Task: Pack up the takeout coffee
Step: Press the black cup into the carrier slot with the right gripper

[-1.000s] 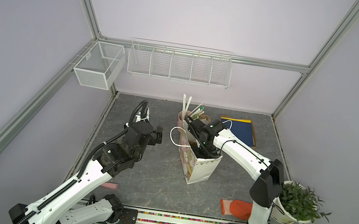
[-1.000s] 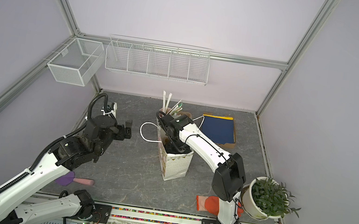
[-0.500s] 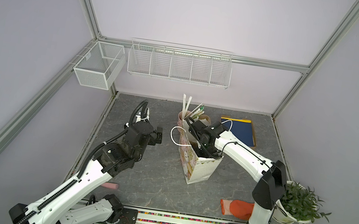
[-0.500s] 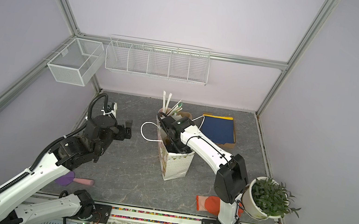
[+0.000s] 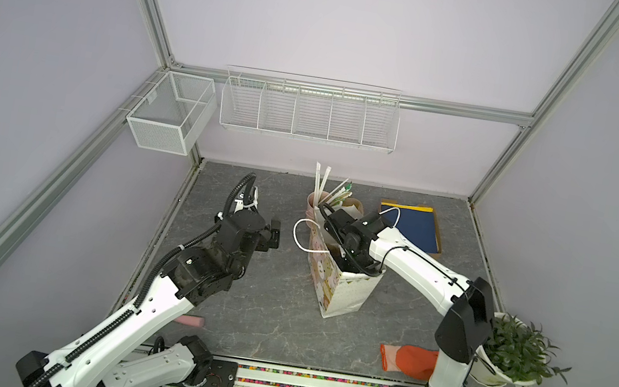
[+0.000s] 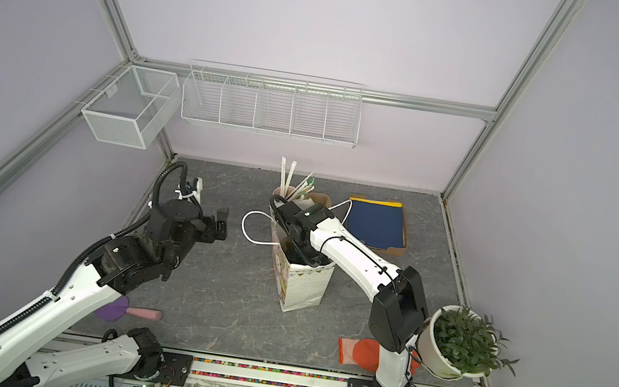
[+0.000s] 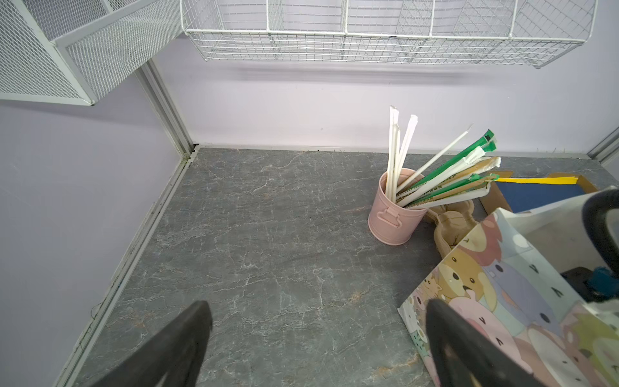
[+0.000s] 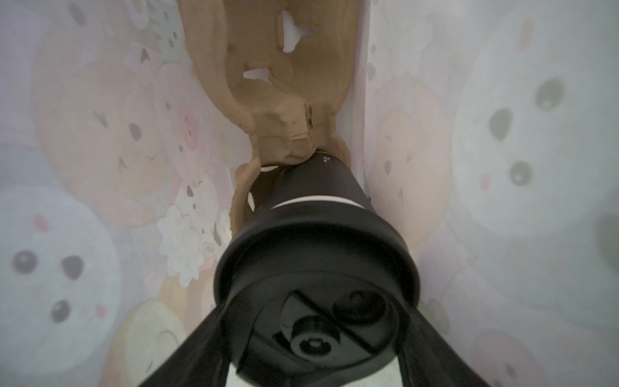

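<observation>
The takeout coffee (image 8: 315, 187), a black paper cup with a round black lid (image 8: 315, 254), stands inside the cartoon-printed paper bag (image 5: 342, 296) (image 6: 305, 286). Its base sits in a brown pulp carrier (image 8: 284, 100) at the bag's bottom. My right gripper (image 8: 316, 318) reaches down into the bag, and its two fingers are shut against opposite sides of the lid. In both top views the bag hides those fingers and the cup. My left gripper (image 5: 274, 235) (image 7: 316, 311) hangs open and empty above the floor, just left of the bag.
A pink metal cup of straws (image 5: 315, 199) and more pulp carriers (image 7: 452, 221) stand behind the bag. A box with a blue folder (image 5: 416, 228) lies at the back right. A potted plant (image 5: 514, 353) and an orange glove (image 5: 407, 359) are front right. Wire baskets (image 5: 307, 114) hang on the wall.
My right arm has shifted only slightly at the bag's mouth. The left arm has not moved.
</observation>
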